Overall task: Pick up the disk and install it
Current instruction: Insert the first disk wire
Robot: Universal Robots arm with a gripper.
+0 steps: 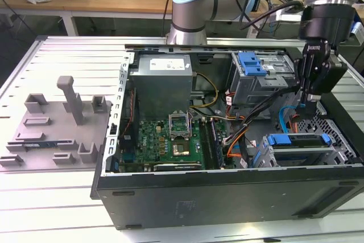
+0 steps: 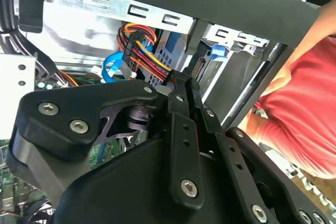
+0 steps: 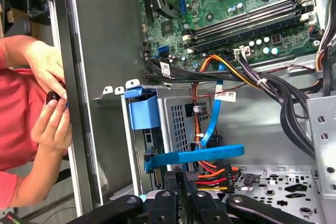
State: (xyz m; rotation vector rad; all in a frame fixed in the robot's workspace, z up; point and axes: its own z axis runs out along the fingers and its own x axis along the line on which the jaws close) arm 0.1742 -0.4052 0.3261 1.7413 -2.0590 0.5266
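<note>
Seemingly late in installing: hovers at twelve o'clock of the disk (image 1: 298, 140), already lying in its bay at four o'clock of the case (image 1: 227, 197), gripper (image 1: 310, 102) closed, apparently on a cable's connector. Probably calls for steering clear of the other cables (image 1: 283, 119).

**No print can be read**

Nothing printed is legible. In the exterior view a white label (image 1: 165, 64) sits on the grey power supply box (image 1: 162, 89), its lines too small to tell. A short strip of pale lettering marks the end effector (image 1: 307, 102). In the first wrist view, small white tags (image 3: 226, 96) cling to the cables (image 3: 273, 90), likewise unreadable.
</note>
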